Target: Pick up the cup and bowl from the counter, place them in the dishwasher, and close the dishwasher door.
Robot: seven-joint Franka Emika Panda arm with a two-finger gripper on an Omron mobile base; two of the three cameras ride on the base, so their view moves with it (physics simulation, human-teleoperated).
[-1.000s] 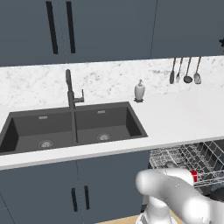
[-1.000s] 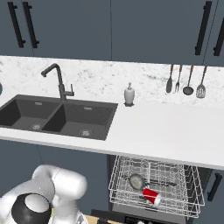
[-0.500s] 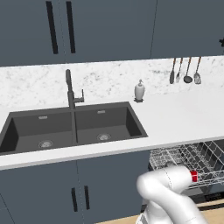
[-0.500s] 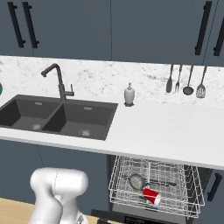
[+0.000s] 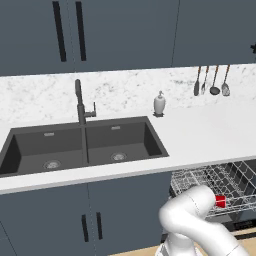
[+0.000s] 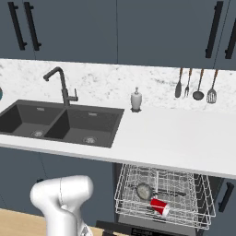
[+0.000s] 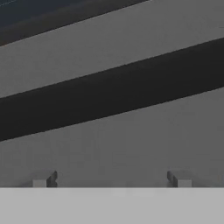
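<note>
Now claw (image 7: pixel 111 180) open, close against grey panel; cup (image 6: pixel 159 206) in rack (image 6: pixel 133 203).

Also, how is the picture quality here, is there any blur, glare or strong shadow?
Left base view: even light, soft edges, no glare on the counter. Right base view: the same flat light, sink uniformly dark. Hand view: close and blurry, grey bands, open pincer tips low.

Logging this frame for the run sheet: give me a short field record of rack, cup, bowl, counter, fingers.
rack: dishwasher wire rack pulled out under the counter
cup: red cup lying on its side in the rack
bowl: grey bowl in the rack, left of the cup
counter items: soap dispenser by the backsplash
fingers: fingers spread wide, nothing between them, facing a flat grey surface
</note>
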